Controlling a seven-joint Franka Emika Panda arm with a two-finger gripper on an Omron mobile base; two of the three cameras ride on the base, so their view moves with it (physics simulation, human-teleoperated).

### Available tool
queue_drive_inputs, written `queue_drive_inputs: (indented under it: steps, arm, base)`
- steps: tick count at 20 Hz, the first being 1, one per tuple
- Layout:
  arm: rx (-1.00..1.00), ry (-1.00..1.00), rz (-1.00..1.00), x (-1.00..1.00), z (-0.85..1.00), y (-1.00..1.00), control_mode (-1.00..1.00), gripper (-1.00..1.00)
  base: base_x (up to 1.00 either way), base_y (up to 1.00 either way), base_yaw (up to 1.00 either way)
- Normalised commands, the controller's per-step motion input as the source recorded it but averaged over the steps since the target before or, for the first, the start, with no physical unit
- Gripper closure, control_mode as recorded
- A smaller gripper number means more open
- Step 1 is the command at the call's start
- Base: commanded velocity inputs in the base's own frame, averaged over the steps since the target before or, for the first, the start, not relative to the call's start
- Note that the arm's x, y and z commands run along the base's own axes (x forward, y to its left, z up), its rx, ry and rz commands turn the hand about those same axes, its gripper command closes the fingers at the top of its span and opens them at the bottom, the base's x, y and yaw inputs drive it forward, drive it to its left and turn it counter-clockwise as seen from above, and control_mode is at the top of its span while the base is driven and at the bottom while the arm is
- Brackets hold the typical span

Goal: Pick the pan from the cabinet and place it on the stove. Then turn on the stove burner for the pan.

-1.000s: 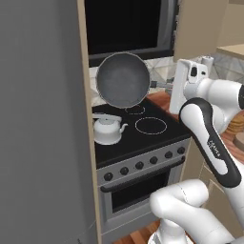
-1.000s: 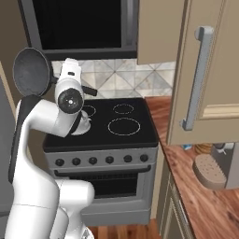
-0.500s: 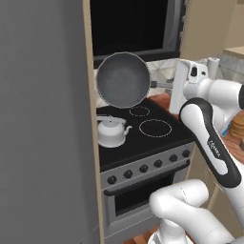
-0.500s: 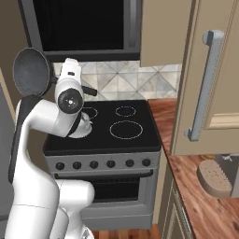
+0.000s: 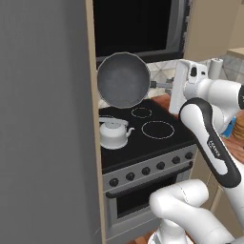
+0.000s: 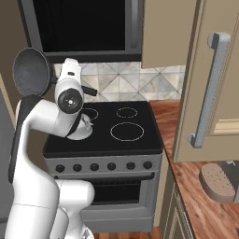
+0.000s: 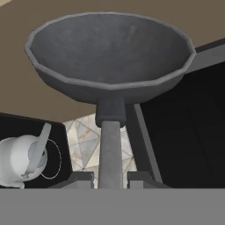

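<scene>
In the left base view, the pan (image 5: pixel 123 79) is seen carried on edge in the air, above the stove (image 5: pixel 157 129) and the white kettle (image 5: pixel 113 134), with its handle running toward 3 o'clock into the gripper (image 5: pixel 174 86).

In the right base view, the pan (image 6: pixel 31 71) is held high at 10 o'clock; the cabinet (image 6: pixel 212 84) door stands open at 3 o'clock.

In the hand view, the fingers (image 7: pixel 80 179) are clamped on the pan's handle (image 7: pixel 110 149).

Retrieval is judged done; placing the pan and turning the knob remain.

Pan (image 6: pixel 31 72) tipped on edge, up left of the hand; stove (image 6: pixel 105 135) sits below it.
</scene>
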Motion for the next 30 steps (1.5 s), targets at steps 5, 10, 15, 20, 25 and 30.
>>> queue_drive_inputs:
  steps: [5, 10, 15, 20, 25, 30]
  arm:
    - [0.00, 0.00, 0.00, 0.00, 0.00, 0.00, 1.00, 1.00]
    - [0.00, 0.00, 0.00, 0.00, 0.00, 0.00, 1.00, 1.00]
    - [0.00, 0.00, 0.00, 0.00, 0.00, 0.00, 1.00, 1.00]
    - [0.00, 0.00, 0.00, 0.00, 0.00, 0.00, 1.00, 1.00]
    - [0.00, 0.00, 0.00, 0.00, 0.00, 0.00, 1.00, 1.00]
    - [0.00, 0.07, 0.00, -0.02, -0.31, -0.18, -1.00, 1.00]
  base:
    - [-0.01, -0.03, 0.00]
    - [-0.25, -0.12, 0.00]
    - [-0.21, -0.04, 0.00]
    - [-0.06, 0.00, 0.00]
    - [-0.14, -0.02, 0.00]
    - [0.00, 0.00, 0.00]
